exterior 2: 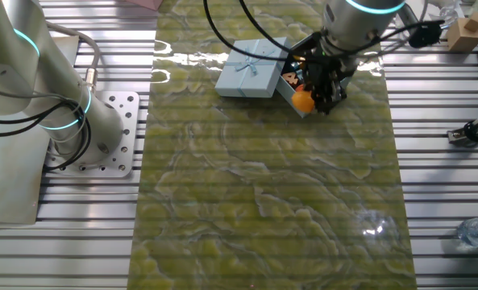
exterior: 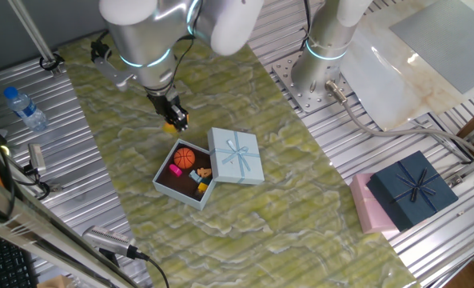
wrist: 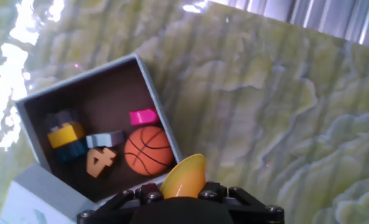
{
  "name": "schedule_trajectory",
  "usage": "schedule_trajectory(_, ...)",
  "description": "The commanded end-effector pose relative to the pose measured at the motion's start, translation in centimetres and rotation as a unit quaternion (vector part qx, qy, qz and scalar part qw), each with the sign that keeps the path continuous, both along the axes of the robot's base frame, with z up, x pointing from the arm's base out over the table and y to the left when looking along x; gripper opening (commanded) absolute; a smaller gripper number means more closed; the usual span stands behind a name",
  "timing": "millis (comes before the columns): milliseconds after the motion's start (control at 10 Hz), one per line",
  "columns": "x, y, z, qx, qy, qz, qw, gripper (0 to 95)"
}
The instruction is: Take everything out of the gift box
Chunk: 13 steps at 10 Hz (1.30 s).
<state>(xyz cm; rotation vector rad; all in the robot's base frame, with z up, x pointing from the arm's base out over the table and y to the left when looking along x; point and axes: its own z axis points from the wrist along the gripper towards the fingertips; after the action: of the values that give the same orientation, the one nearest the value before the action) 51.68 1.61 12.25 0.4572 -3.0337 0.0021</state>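
The pale-blue gift box (exterior: 166, 179) stands open on the green mat, with its bowed lid (exterior: 237, 155) leaning at its right side. Inside lie an orange basketball (exterior: 185, 157), a magenta piece (exterior: 175, 170), and small yellow and orange bits (exterior: 202, 186). In the hand view the box (wrist: 150, 81) holds the basketball (wrist: 148, 151), the magenta piece (wrist: 143, 116), an orange piece (wrist: 99, 160) and a yellow and blue piece (wrist: 66, 135). My gripper (exterior: 175, 122) is shut on the yellow-orange mango-like fruit (wrist: 184, 177), just outside the box's edge. The fruit also shows in the other fixed view (exterior 2: 303, 101).
A larger dark navy box with a bow (exterior: 412, 190) rests on a pink box (exterior: 366, 210) at the right. A water bottle (exterior: 25, 109) lies at the left on the slatted metal table. A second arm's base (exterior: 326, 56) stands behind the mat.
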Motion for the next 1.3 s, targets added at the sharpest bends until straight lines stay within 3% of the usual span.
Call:
schedule_trajectory(100, 0.0, -1.0, -0.3, -0.003, 0.0, 0.004, 1.0, 0.0)
schedule_trajectory(900, 1.3, -3.9, -2.5, -0.008, 0.0, 0.011, 0.9999, 0.0)
schedule_trajectory(1300, 1.8, -4.5, -3.1, -0.009, 0.004, -0.03, 0.9995, 0.0)
